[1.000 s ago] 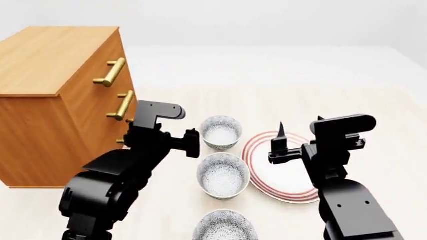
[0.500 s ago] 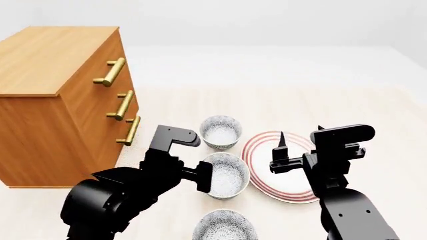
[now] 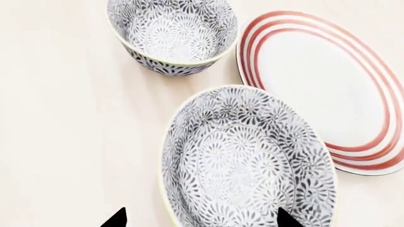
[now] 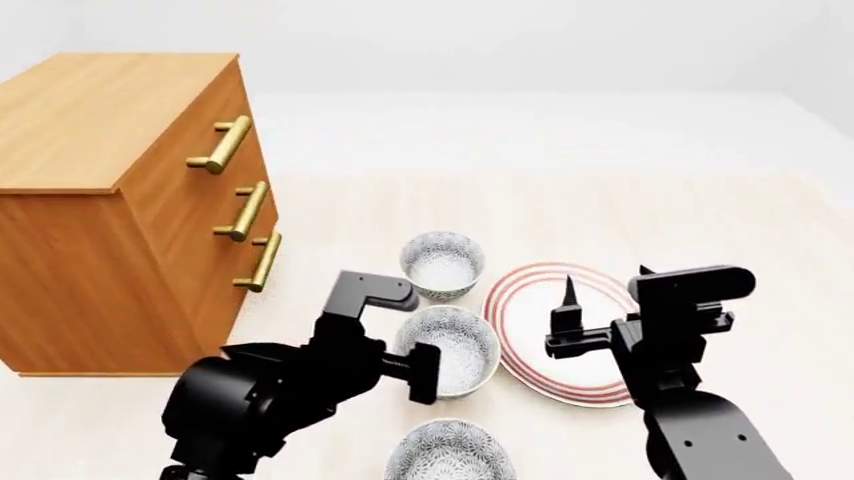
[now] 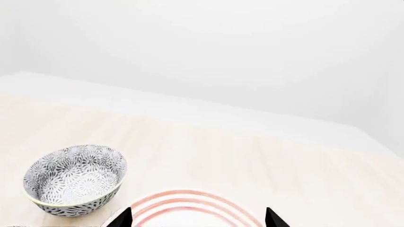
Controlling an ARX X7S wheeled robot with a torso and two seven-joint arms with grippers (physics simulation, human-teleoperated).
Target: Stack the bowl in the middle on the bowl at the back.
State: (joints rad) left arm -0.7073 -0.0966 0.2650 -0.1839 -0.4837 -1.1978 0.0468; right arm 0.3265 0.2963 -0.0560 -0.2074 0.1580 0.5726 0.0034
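Three speckled bowls stand in a row in the head view. The bowl in the middle (image 4: 451, 345) is partly covered on its left by my left gripper (image 4: 422, 376). In the left wrist view this bowl (image 3: 247, 161) lies close below my open left gripper (image 3: 200, 221). One fingertip (image 3: 116, 219) is over the table outside the rim, the other over the bowl's inside. The bowl at the back (image 4: 442, 262) (image 3: 171, 35) (image 5: 75, 179) stands free. My right gripper (image 4: 607, 288) (image 5: 198, 220) hangs open and empty above the plate.
A red-ringed white plate (image 4: 531, 300) (image 3: 319, 80) (image 5: 192, 203) lies right of the bowls, almost touching the middle one. A third bowl (image 4: 450, 455) sits nearest me. A wooden drawer cabinet (image 4: 120, 200) with brass handles stands at the left.
My left arm has swung from beside the back bowl toward me and down to the middle bowl's left rim. The right arm has hardly moved.
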